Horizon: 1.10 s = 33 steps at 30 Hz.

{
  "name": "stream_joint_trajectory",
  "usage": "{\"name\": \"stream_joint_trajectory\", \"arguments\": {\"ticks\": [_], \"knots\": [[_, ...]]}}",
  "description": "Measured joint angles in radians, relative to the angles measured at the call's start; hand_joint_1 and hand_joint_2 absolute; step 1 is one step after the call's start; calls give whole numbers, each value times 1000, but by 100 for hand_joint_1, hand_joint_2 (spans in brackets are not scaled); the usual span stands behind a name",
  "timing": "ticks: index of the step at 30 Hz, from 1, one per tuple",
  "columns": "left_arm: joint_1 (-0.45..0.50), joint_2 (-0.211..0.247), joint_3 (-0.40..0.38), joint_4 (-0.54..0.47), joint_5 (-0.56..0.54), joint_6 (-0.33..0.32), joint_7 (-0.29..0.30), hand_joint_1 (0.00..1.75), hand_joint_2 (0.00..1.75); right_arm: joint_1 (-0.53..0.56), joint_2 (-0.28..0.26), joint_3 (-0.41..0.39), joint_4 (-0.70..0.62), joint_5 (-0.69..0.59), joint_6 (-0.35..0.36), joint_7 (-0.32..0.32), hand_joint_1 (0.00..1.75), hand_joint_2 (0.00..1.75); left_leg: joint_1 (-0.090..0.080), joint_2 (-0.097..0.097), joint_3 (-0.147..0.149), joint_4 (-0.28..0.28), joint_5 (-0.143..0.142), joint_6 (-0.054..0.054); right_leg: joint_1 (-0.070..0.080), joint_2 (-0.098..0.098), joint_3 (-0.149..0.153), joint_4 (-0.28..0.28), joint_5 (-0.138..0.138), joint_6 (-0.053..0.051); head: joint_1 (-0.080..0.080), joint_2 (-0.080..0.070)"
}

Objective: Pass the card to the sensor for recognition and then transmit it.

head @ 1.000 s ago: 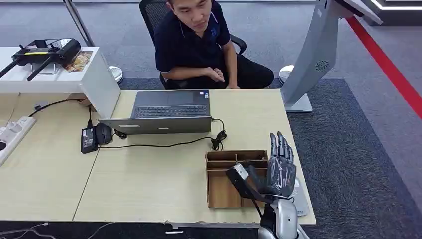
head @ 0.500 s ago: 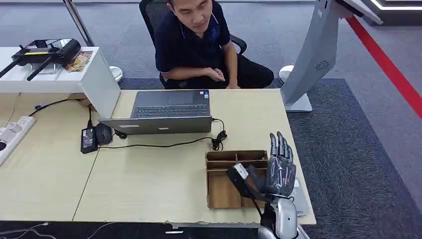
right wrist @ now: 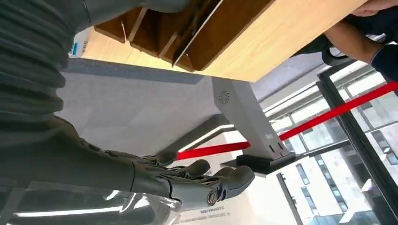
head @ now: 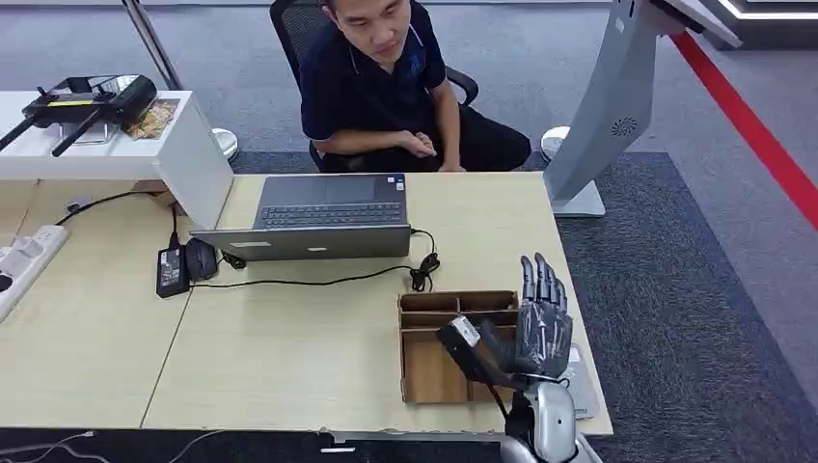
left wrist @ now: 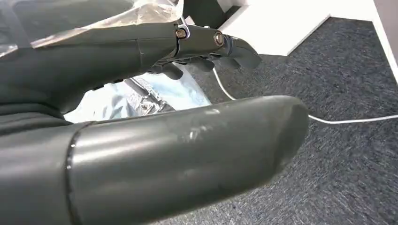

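R hand raised over wooden tray, fingers spread, nothing held; prob. poised for card pickup. L hand: grip unclear.

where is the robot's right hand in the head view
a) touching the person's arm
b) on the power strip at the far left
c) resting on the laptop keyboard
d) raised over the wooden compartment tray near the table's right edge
d: the right hand is up with fingers spread, empty, in front of the wooden tray, well clear of the laptop.
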Motion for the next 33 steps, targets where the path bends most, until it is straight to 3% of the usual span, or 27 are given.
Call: {"name": "stream_joint_trajectory", "arguments": {"ticks": [33], "knots": [[0,-2,0,0,0,0,-1,0,0,-10,2,1,23,-1,0,-1,0,175,0,0,0,0,0,0,0,0,0,0,0,0,0,0]]}}
